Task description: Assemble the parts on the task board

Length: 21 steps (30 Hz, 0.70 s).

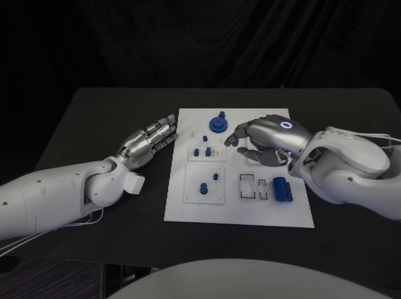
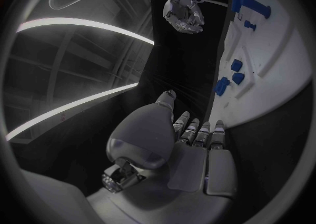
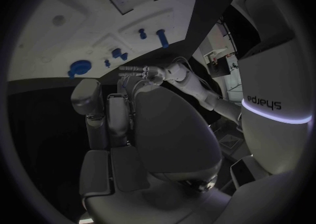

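The white task board [image 1: 239, 208] lies mid-table. On it are a round blue gear-like part [image 1: 219, 123], small blue pegs [image 1: 202, 151], two more pegs [image 1: 208, 183] and a blue cylinder [image 1: 282, 190]. My left hand [image 1: 151, 140] hovers with its fingers stretched out, just off the board's left edge, holding nothing. My right hand [image 1: 263, 140] hovers over the board's far right part with loosely bent fingers and nothing visible in them. The left wrist view shows the left hand [image 2: 191, 145] beside the board [image 2: 276, 60] and the pegs [image 2: 227, 76]. In the right wrist view the right hand [image 3: 145, 129] faces the board [image 3: 86, 29] and the gear-like part [image 3: 80, 67].
Black table [image 1: 111, 112] extends around the board, with bare room at the left and at the far side. Clear rectangular recesses [image 1: 247, 187] sit near the blue cylinder. My right forearm [image 1: 353, 168] covers the table at the right.
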Available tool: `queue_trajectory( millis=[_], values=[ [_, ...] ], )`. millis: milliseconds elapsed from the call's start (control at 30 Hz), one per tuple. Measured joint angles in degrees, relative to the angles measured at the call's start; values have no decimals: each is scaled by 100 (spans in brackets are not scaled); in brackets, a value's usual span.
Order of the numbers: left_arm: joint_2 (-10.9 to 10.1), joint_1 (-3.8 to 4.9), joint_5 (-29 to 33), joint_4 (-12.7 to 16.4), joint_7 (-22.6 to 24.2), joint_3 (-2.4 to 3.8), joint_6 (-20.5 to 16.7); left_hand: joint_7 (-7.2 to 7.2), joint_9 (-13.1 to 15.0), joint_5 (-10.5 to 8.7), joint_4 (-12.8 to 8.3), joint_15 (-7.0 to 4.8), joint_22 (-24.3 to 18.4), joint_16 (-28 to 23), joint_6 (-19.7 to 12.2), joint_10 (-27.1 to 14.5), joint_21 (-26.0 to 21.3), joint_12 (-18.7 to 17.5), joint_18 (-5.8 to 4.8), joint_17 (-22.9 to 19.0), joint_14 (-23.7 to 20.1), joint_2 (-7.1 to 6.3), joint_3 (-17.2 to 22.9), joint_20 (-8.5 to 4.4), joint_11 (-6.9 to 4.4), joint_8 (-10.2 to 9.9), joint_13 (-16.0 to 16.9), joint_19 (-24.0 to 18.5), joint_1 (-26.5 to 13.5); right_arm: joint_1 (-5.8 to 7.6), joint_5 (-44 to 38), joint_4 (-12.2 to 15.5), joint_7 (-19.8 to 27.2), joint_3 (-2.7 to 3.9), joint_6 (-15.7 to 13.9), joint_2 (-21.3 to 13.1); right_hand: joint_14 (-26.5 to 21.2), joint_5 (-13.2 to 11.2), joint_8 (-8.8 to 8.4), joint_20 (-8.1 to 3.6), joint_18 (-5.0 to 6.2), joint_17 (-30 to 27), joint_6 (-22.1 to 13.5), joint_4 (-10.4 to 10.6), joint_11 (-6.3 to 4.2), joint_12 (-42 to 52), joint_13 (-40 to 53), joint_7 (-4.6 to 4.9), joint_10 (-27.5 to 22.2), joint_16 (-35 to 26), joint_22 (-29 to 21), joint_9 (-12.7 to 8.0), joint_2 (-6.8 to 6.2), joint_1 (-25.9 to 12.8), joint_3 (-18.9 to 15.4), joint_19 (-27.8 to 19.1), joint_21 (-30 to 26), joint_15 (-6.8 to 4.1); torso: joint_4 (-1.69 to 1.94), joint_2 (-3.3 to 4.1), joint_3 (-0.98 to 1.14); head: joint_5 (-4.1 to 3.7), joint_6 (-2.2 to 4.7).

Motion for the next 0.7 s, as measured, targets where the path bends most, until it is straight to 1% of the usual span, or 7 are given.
queue_trajectory(
  millis=[167,233,267,333,467,600,700],
  values=[
    [-11,0,0,13,0,1,-3,-32,0,0,-42,0,0,0,33,16,0,40,0,1,0,-50,-42,0,16,0,0,0,-50,87,676,-28,-4,0,-167,-359,-18,-289,389,-96,0,-97,297,12,-296,2238,903,-63,127,-46,0,162,-150,-876,38,-86,-88,-154,-9,-10,4,-135,0],
    [-11,0,0,18,0,1,-3,-32,0,0,-42,0,0,0,33,-4,0,40,0,1,0,-50,-42,0,35,0,0,0,-50,79,882,-53,-29,-3,-194,-486,-58,-264,522,-103,1,-5,332,84,-331,3676,3041,-63,986,20,-1,230,-206,-1148,-182,-164,-153,-143,-12,-10,5,-213,0],
    [-12,0,0,22,0,1,-3,-32,0,0,-41,0,0,0,32,-5,0,40,0,1,0,-50,-42,0,37,0,0,0,-50,60,947,-63,-54,-2,-203,-542,160,-264,605,-93,0,209,301,174,-361,4350,4165,-93,1767,400,0,287,-247,-1337,-408,-110,37,-133,-13,-12,4,-241,0],
    [-15,0,0,34,0,1,-3,-32,0,0,-41,0,0,0,32,-5,0,40,0,1,0,-50,-42,0,37,0,0,0,-50,-5,1019,-69,-122,0,-207,-637,291,-305,685,-80,1,294,289,282,-349,4816,4963,-104,2533,715,0,339,-277,-1534,-612,-39,213,-143,-14,-16,3,-276,0],
    [-33,0,0,50,0,0,-3,113,1,23,-81,0,0,0,54,-5,0,40,0,1,0,-5,-49,0,37,0,0,0,-95,-186,1049,-77,-435,-10,-190,-808,323,-510,945,-69,-97,332,391,617,-351,5401,5354,-185,4026,1287,-1,523,-283,-2005,-1135,229,792,-151,-15,-32,-13,-347,0],
    [-29,0,0,29,0,0,-2,187,9,23,-97,0,0,0,102,-6,0,39,0,2,0,12,-34,20,37,0,0,21,-112,-324,879,-62,-910,-8,-112,-937,350,-554,1378,-164,-236,332,485,812,-444,5458,5360,-278,4177,1400,-1,918,-119,-2718,-1627,631,1621,-249,-27,-45,-27,-416,0],
    [-19,0,0,21,0,0,0,194,9,23,-97,0,-1,0,95,-6,0,39,0,2,0,19,-34,20,37,0,0,21,-118,-407,640,-13,-1285,-10,-23,-1014,354,-520,1618,-248,-365,332,569,828,-549,5458,5359,-387,4163,1400,-1,1179,-142,-2991,-1689,801,2190,-363,-35,-49,-34,-453,0]
  ],
)
